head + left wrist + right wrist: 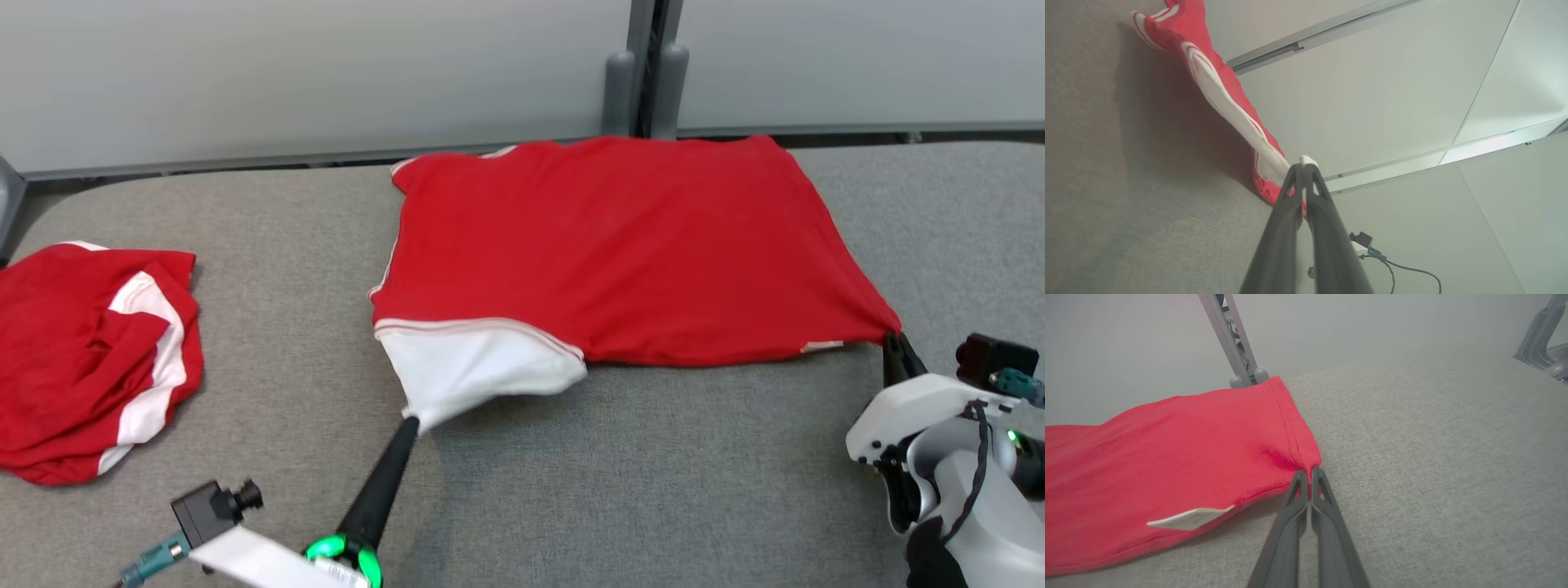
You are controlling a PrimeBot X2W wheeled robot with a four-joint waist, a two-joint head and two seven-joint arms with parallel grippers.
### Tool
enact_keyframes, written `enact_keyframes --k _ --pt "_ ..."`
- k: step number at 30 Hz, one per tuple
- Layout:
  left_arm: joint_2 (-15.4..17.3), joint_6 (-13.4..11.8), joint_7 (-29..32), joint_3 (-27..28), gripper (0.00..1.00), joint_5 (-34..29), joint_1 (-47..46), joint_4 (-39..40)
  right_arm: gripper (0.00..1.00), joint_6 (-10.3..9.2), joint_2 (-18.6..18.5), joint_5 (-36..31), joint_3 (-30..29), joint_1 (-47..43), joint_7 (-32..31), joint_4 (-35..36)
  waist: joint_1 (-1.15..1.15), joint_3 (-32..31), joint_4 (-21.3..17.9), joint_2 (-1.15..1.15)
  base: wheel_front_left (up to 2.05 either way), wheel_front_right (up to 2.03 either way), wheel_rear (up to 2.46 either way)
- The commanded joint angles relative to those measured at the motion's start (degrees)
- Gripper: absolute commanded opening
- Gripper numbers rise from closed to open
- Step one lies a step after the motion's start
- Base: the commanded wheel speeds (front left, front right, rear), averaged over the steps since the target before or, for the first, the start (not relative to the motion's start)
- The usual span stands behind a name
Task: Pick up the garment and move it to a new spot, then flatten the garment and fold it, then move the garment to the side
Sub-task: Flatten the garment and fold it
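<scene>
Two garments: your left gripper (412, 423) and right gripper (894, 339) pinch the spread garment (620, 245); crumpled garment (73, 351) at nine o'clock. Grey tabletop (653, 474), pale wall (326, 73).

red garment (620, 245) with white sleeve (473, 367), grey tabletop (653, 474)

Our left gripper (411, 425): long dark fingers (380, 490) pressed together, slanting up-right from lower left, pinching red-and-white fabric garment (620, 245). Our right gripper (892, 339): low at right, jaws likewise clamped on same garment.
</scene>
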State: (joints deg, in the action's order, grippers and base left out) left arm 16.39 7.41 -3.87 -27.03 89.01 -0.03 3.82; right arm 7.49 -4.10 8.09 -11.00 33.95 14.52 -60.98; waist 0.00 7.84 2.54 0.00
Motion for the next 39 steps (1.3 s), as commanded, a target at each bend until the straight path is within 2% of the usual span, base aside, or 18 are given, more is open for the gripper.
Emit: enact_keyframes --k 1,8,12,15,18,22,26,30,36,39 --pt "0.45 0.05 0.5 -0.12 0.0 0.43 0.64 0.67 0.0 0.0 -0.78 -0.68 -0.84 -0.93 -0.48 0.54 0.0 -1.53 1.02 0.0 0.0 0.0 0.0" --pt "4.53 0.05 4.81 -1.68 0.0 3.05 7.19 1.92 0.0 0.0 0.71 -4.08 -4.28 -6.94 -9.59 4.43 0.0 -3.52 1.5 0.0 0.0 0.0 0.0" --pt "6.16 0.05 7.71 -2.53 0.0 5.2 9.61 2.86 0.0 0.01 1.0 -4.1 -4.52 -10.72 -16.24 10.07 0.0 -4.09 1.28 0.0 0.0 0.0 0.0" --pt "7.99 0.05 10.22 -3.23 0.0 6.13 10.86 3.84 0.0 0.01 1.08 -1.66 -2.57 -13.99 -21.74 15.56 0.0 -3.94 1.04 0.0 0.0 0.0 0.0" --pt "9.51 -0.3 11.64 -3.58 0.0 6.28 11.5 5.08 0.0 0.01 1.01 0.63 -1.08 -18.32 -27.99 23.54 0.0 -3.4 0.92 0.0 0.0 0.0 0.0" --pt "11.7 -1.82 12.14 -3.07 0.0 5.75 12.74 7.26 0.0 0.01 1.0 3.12 -0.37 -25.64 -37.18 37.89 0.0 -2.66 0.49 0.0 0.0 0.0 0.0" --pt "13.36 -2.55 10.63 -0.98 0.0 6.03 14.23 9.21 0.0 0.01 0.97 3.42 -2.75 -32.38 -44.52 53.04 0.0 -1.98 -0.24 0.0 0.0 0.0 0.0" --pt "15.38 -3.69 10.01 0.75 0.0 7.0 16.66 11.13 0.0 0.0 1.02 4.66 -4.88 -37.1 -50.31 62.49 0.0 -1.75 -0.82 0.0 0.0 0.0 0.0" --pt "18.77 -5.92 11.53 1.44 0.0 8.92 20.61 14.31 0.0 0.0 1.0 6.26 -5.58 -40.98 -54.8 66.83 0.0 -1.64 -1.19 0.0 0.0 0.0 0.0" --pt "20.33 -6.19 12.48 1.71 0.0 9.53 21.92 17.34 0.0 0.01 0.98 6.87 -5.44 -42.25 -55.67 67.69 0.0 -1.48 -1.22 0.0 0.0 0.0 0.0"
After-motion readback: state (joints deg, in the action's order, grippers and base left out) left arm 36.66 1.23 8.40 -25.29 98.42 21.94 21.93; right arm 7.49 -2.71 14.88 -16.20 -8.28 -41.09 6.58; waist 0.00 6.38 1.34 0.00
